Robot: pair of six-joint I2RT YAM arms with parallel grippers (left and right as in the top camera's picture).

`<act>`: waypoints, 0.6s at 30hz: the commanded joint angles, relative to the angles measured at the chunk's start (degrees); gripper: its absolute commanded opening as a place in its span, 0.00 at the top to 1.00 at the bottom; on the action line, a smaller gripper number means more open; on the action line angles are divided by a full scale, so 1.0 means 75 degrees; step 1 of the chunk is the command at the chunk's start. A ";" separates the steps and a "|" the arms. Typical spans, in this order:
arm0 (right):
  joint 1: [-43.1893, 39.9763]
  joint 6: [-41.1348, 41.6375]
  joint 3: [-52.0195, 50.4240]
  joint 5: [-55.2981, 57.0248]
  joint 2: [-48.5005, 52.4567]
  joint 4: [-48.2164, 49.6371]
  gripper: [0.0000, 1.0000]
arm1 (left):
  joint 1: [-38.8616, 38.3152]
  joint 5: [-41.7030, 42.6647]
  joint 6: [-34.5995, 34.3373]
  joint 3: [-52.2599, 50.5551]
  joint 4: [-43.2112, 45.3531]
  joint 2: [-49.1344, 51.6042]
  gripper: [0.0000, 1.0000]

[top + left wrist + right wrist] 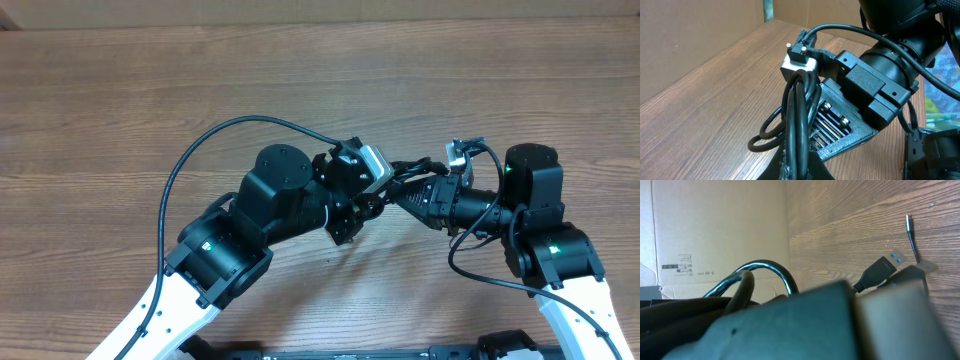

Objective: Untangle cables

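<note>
Separation step: left gripper (800,169) clamped on cables (796,107), right gripper (404,193) clenched alongside, catch unclear; next needs a gentle pull apart.

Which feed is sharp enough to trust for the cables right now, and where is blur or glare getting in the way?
Overhead: sharp and evenly lit, with only soft shadows on the table. Left wrist: the cables are crisp up close; the far right background is soft. Right wrist: the near foreground is a blurred mass and a glint runs along the cable loop; the USB plug and wood grain are clearer.
</note>
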 commanded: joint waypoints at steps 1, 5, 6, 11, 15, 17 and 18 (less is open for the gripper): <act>0.0035 -0.0058 0.0015 0.0041 -0.0009 0.0038 0.96 | -0.0050 -0.0038 0.0146 0.0169 0.0093 -0.0166 0.96; 0.0038 -0.0154 0.0012 0.0038 -0.0009 -0.0073 0.96 | -0.0050 -0.0586 0.0140 0.0172 0.0067 -0.0166 0.96; 0.0038 -0.0277 0.0015 0.0038 -0.0009 -0.0172 0.96 | -0.0050 -0.0831 0.0128 0.0172 0.0058 -0.0166 0.96; 0.0038 -0.0909 0.0015 0.0038 -0.0009 -0.0784 0.96 | -0.0050 -0.3034 -0.0358 0.0172 0.0067 -0.0166 0.96; 0.0038 -0.1445 0.0012 0.0038 -0.0009 -0.1201 0.96 | -0.0047 -0.4060 -0.0434 0.0172 0.0064 -0.0166 0.96; 0.0038 -0.1734 0.0015 0.0032 -0.0009 -0.1381 0.96 | -0.0047 -0.4500 -0.0431 0.0172 0.0058 -0.0166 0.96; 0.0038 -0.1784 0.0012 0.0032 -0.0009 -0.1434 0.96 | -0.0047 -0.4561 -0.0434 0.0169 0.0058 -0.0166 0.96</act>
